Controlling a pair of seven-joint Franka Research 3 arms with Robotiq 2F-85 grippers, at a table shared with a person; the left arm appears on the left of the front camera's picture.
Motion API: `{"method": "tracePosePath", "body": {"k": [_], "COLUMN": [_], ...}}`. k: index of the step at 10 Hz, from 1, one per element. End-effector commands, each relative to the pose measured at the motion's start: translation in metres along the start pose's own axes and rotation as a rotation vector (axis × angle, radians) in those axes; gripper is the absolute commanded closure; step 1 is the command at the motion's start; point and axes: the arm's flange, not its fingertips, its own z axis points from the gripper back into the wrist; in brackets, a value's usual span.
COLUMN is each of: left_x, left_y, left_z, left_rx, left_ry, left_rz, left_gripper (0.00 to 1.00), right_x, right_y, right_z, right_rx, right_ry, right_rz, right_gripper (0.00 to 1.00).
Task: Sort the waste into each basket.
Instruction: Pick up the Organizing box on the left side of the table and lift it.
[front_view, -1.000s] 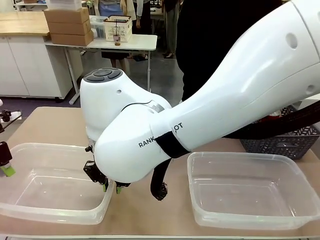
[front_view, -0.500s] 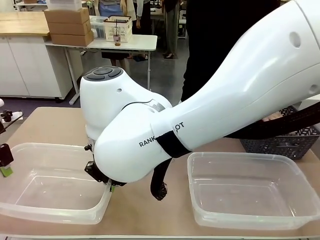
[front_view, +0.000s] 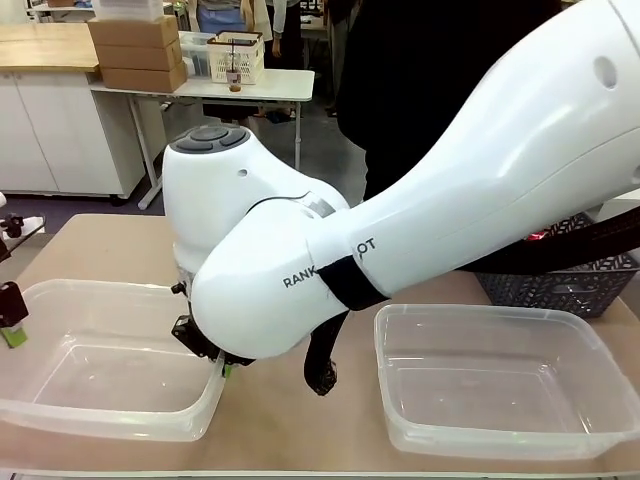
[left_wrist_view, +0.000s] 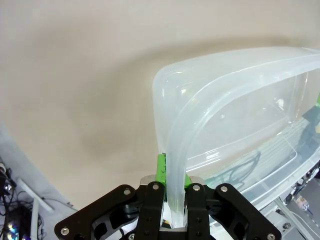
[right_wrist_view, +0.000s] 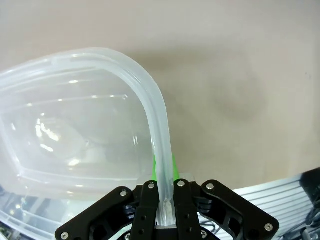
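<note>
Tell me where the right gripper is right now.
In the front view, the right gripper is across on the robot's left half, shut on the right-hand rim of the left tub, tucked under its own white arm; the right tub sits alongside.

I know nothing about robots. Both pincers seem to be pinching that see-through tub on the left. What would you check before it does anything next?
1. Left pincer shut on the rim of the left tub: ok.
2. Right pincer shut on the same tub's rim, at the opposite end: ok.
3. Nothing loose inside the left tub to slide or spill: ok, none seen.
4. Right tub stands apart from the held one, with bare table between them: ok.
5. Hands of the person away from the tubs: cannot tell, the big white arm hides much of the far side.
</note>
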Motion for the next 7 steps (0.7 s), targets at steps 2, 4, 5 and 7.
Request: {"method": "tracePosePath", "body": {"k": [2,4,5,7], "left_x": [0.004,0.016,0.021,0.031], "left_y": [-0.042,-0.078,-0.096,-0.13], "left_z": [0.052,0.1,0.124,0.157], "left_rx": [0.014,0.043,0.034,0.034], "left_ry": [-0.104,-0.182,-0.208,-0.244], "left_rz": [0.017,0.015,-0.013,-0.073], "left_gripper": [1.0,1.0,1.0,1.0], "right_x": [0.022,0.038,0.043,0.05], "right_y": [-0.036,-0.068,-0.079,-0.105], "right_z": [0.054,0.112,0.131,0.16], "right_rx": [-0.015,0.013,0.023,0.015], "right_ry": [-0.025,0.012,0.031,-0.009], "right_rz": [-0.029,0.026,0.051,0.097], "right_gripper": [1.0,1.0,1.0,1.0]}}
